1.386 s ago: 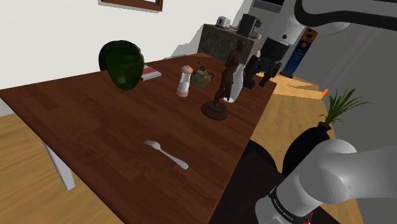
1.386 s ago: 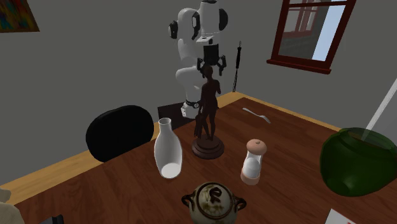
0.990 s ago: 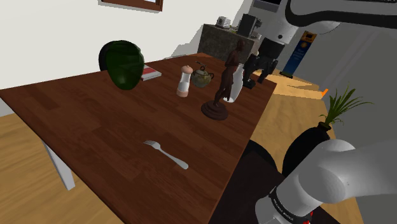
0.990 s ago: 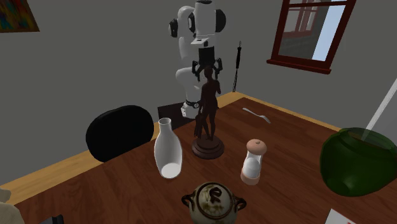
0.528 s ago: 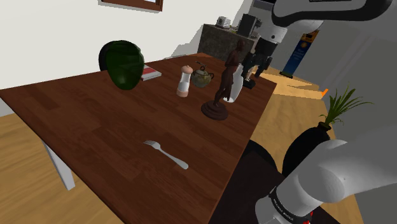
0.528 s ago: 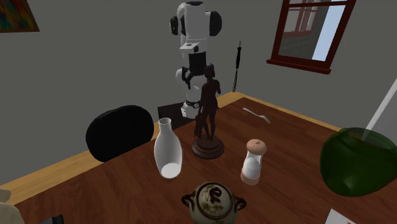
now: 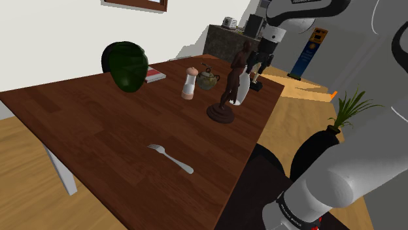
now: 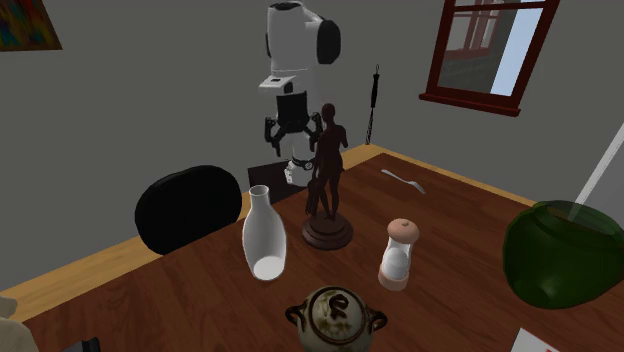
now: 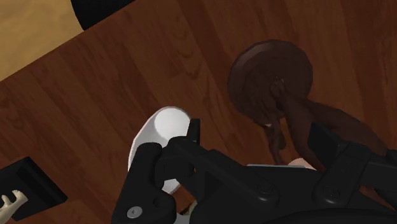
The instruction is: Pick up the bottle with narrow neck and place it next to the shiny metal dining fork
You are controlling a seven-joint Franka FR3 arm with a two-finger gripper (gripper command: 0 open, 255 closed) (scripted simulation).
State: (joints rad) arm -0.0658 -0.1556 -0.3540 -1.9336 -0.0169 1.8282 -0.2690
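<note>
Fingers (image 9: 193, 132) stand apart and clasp nothing as we watch the black gripper (image 8: 290, 135) hang over the far end of the dark wooden table (image 7: 98, 124). Nearest us in the shoulder view lies the metal fork (image 7: 170, 157), alone on the boards near the table's closer edge. Farther along we find a brown statuette (image 7: 225, 91), upright on its round base. Just behind it stands the white bottle (image 7: 243, 88) with its narrow neck, also upright, just beside the statuette and well apart from the fork. From the wrist camera we look down at a slant on the bottle, which sits under the hand close to one finger and is not held between the two. To the shoulder view's left of the statuette stand a white shaker (image 7: 189, 83) with a brown cap and a small lidded pot (image 7: 208, 79). Beyond them, toward the table's far edge, we see a dark green vase (image 7: 125, 65) with a red-edged book (image 7: 155, 74) beside it.
</note>
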